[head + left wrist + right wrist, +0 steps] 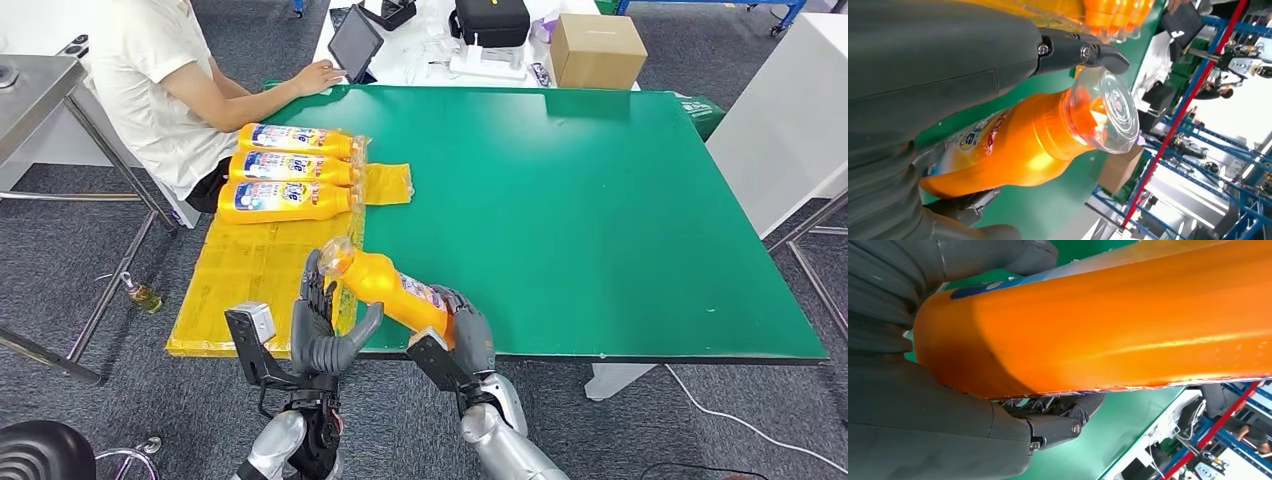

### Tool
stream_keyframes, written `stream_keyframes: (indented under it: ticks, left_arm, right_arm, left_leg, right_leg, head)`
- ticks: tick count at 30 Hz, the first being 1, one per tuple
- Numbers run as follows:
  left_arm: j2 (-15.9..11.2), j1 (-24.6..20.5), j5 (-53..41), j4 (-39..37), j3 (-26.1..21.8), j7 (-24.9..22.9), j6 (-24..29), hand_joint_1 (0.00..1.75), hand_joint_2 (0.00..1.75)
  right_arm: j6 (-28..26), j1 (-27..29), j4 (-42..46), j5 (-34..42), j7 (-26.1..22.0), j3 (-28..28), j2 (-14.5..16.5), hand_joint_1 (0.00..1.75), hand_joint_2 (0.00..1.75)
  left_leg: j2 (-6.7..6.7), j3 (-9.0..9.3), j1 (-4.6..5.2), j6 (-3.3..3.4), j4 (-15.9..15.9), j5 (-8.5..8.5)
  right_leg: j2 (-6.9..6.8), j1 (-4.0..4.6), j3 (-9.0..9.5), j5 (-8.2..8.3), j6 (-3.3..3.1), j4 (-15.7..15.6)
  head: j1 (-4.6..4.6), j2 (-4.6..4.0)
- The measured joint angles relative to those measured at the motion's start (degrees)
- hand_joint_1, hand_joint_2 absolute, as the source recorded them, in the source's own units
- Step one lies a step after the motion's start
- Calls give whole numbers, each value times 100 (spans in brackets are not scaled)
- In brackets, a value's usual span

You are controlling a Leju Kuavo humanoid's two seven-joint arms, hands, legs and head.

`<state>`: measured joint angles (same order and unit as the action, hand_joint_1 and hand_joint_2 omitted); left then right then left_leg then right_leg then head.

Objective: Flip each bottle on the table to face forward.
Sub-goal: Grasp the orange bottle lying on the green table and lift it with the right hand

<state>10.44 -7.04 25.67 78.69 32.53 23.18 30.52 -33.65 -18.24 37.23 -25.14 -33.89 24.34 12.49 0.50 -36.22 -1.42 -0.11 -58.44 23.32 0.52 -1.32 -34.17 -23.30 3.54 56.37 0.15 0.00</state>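
Orange bottles [290, 170]: three lying side by side on the yellow sheet [250, 275], left part of the green bench [600, 200].
Left hand [325, 330]: fingers spread beside the bottle's clear cap, gripping nothing.
Held bottle [395, 290]: tilted over the bench's near edge.
Right hand [465, 335]: fingers wrapped around its base.

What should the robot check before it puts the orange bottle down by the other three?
1. Right hand grips the held bottle at its base: ok.
2. Left hand is open beside the neck end: it grips nothing.
3. Clear cap on: ok.
4. Label faces up: not ok, it sits on the side.
5. Room on the yellow mat below the three lying bottles: ok.
6. Person away from that spot: ok.
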Motion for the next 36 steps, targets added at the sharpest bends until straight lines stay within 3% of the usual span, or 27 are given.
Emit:
stream_keyframes:
  ticks: [4,10,18,24,36]
  left_arm:
    - [38,-56,174,-215,-4,55,267,0,175]
    - [48,-135,467,-642,16,-108,182,0,175]
    - [30,-160,1027,-695,113,-459,-640,0,175]
    - [-6,-153,1226,-589,136,-429,-1191,0,175]
    - [-11,-224,1281,-512,-45,-373,-1147,3,175]
  right_arm:
    - [13,24,-1,75,21,63,51,170,175]
    - [-75,54,-12,189,-62,101,70,166,175]
    - [-30,54,-62,152,-218,251,97,168,175]
    - [74,63,-75,146,-314,417,145,172,175]
    - [89,117,-20,26,-465,817,243,174,175]
  left_leg:
    - [0,-5,1,0,0,1]
    - [0,-11,1,0,0,1]
    - [0,-15,1,-1,0,1]
    - [0,-24,1,0,0,0]
    - [1,-44,1,0,0,0]
  right_leg:
    - [0,-1,-6,0,0,0]
    - [0,-1,-11,-1,2,0]
    - [0,-1,-13,-2,2,0]
    - [0,-1,-21,-1,2,2]
    - [0,-1,-41,-1,2,2]
  head:
    - [0,0]
    - [0,0]
    - [0,0]
    - [0,0]
    - [0,0]
